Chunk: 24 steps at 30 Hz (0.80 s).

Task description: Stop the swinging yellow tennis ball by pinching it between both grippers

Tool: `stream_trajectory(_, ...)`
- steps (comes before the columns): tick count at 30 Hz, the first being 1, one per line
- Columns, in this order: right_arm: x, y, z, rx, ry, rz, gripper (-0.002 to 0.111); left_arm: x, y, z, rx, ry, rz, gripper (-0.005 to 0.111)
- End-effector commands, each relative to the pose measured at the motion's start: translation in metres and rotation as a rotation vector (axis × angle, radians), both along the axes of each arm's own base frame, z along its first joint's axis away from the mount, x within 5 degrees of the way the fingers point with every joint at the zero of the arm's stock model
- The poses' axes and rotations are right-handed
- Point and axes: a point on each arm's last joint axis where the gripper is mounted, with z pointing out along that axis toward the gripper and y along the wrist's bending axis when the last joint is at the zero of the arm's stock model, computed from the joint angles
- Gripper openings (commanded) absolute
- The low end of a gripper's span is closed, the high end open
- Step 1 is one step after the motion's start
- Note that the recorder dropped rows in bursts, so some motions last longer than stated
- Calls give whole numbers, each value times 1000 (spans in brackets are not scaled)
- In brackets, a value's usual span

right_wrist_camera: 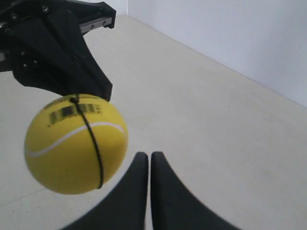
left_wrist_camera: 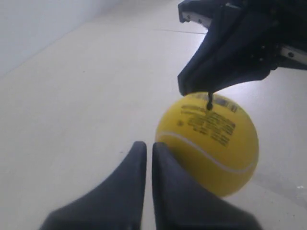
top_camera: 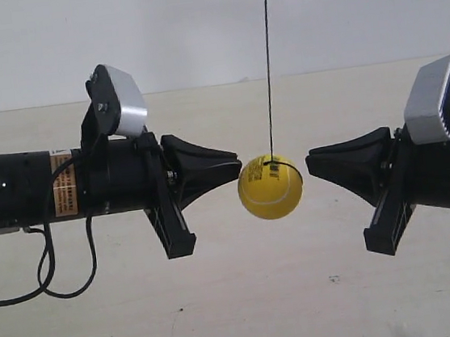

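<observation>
Pale tabletop (top_camera: 249, 304) and white wall (top_camera: 192, 26) sit behind my work. My left pincer (left_wrist_camera: 145, 146) and right pincer (right_wrist_camera: 145, 156) are both clenched, grasping nothing, tips aimed at each other. Between them hangs the yellow tennis ball (top_camera: 270, 186) on its string (top_camera: 269, 66). The tip at the exterior view's left is just beside it, the other stands apart (so I judge the pinch not yet made). Count: 1 ball, 1 string, 2 pincers.

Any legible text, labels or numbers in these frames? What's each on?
Nothing legible.
On the yellow tennis ball: lines of black print, too blurred to read.
Same ball: barcode, no readable digits.
On the arm at the exterior view's left: orange label, print too small to read.
</observation>
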Motion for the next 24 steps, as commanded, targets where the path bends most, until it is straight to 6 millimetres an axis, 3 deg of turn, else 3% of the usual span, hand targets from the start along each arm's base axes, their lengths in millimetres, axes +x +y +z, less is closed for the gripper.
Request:
stream_trajectory(1, -1, 1, 3, 11, -6, 19, 0, -2, -5, -3, -32, 3, -49, 5)
stream_trajectory(24, -4, 2, 1, 2, 14, 41, 0, -4, -4, -6, 6, -3, -79, 5)
